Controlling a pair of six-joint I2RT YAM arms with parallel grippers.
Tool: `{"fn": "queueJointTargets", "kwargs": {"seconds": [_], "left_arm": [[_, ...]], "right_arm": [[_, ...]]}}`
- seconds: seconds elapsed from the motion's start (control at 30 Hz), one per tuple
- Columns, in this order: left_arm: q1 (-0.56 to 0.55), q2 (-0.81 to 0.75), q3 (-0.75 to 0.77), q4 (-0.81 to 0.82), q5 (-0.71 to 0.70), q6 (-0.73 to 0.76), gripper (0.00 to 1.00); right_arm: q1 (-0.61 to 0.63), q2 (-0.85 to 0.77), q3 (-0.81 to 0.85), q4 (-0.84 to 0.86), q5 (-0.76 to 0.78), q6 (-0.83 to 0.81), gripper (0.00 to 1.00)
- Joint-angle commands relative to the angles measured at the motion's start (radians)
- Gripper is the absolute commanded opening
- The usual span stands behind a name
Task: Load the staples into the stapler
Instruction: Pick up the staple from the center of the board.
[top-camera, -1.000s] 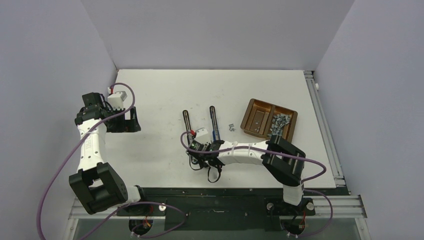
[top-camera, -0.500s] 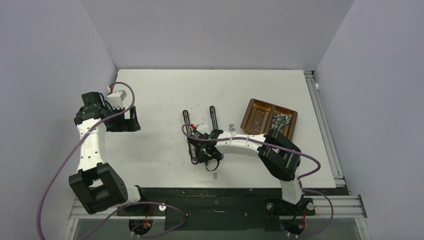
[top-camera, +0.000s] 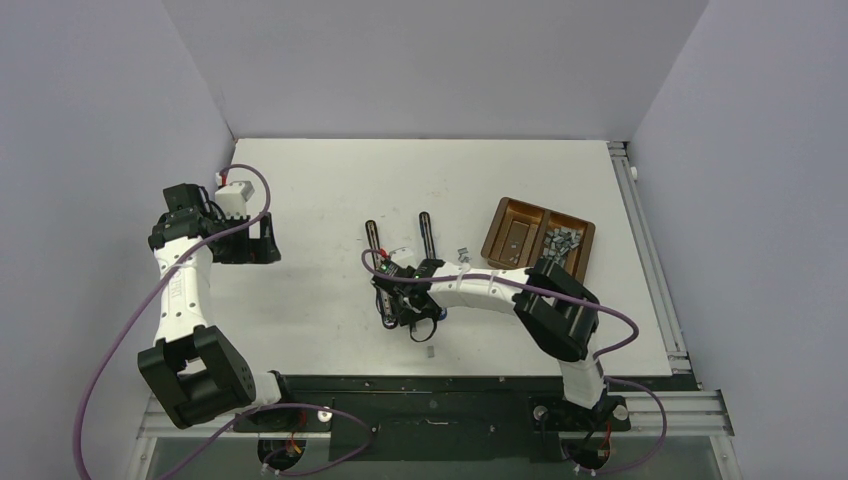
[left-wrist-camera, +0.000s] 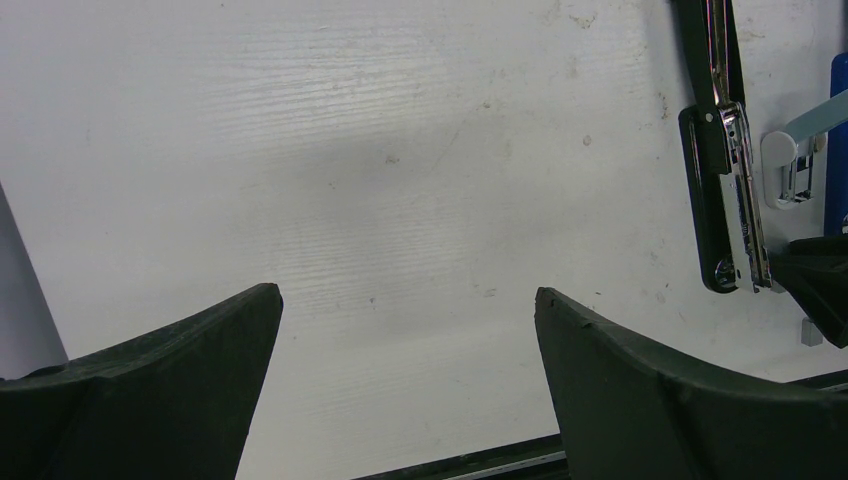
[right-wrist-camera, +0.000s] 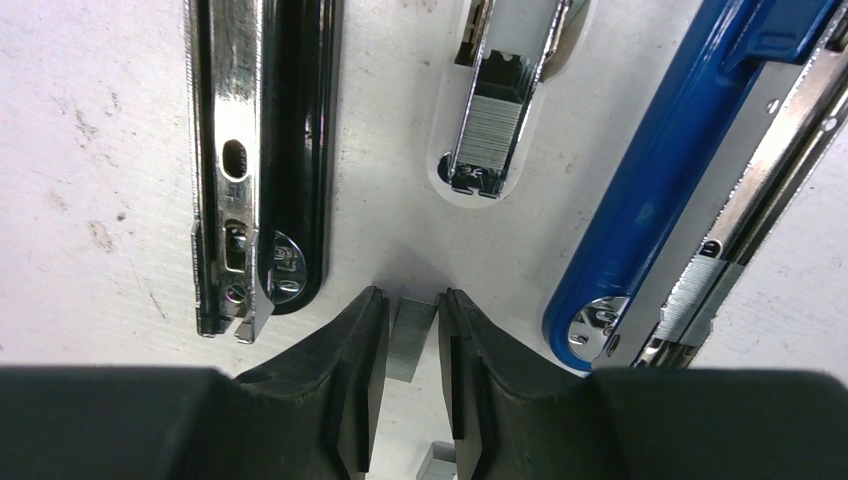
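Right wrist view: the right gripper (right-wrist-camera: 412, 300) is closing around a short silver staple strip (right-wrist-camera: 411, 338). Whether the strip touches the table (right-wrist-camera: 90, 200) cannot be told. It sits between the opened black stapler (right-wrist-camera: 292, 150) and the opened blue stapler (right-wrist-camera: 660, 190), near a white staple holder (right-wrist-camera: 497, 110) that carries a strip of its own. A stamped mark on the black stapler's round end is too small to read.

Left wrist view: the left gripper (left-wrist-camera: 405, 292) stands spread wide, holding nothing.

Top external view: loose staples (top-camera: 558, 240) lie in the right compartment of the brown tray (top-camera: 497, 232).
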Motion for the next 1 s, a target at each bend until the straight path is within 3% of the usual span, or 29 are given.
{"fn": "queueJointTargets", "kwargs": {"seconds": [0.0,0.27,0.47,0.97], "left_arm": [[0.011,-0.027,0.040,0.010,0.008,0.012,0.96],[0.010,-0.026,0.034,0.014,0.004,0.014,0.96],[0.010,-0.028,0.029,0.017,0.004,0.015,0.96],[0.010,-0.011,0.051,0.011,0.010,0.009,0.96]], "right_arm": [[0.003,0.026,0.039,0.002,-0.003,0.001,0.25],[0.006,0.025,0.036,-0.002,0.011,-0.002,0.20],[0.018,0.019,0.024,-0.006,0.036,0.003,0.09],[0.043,-0.161,0.050,0.048,0.200,0.032,0.08]]}}
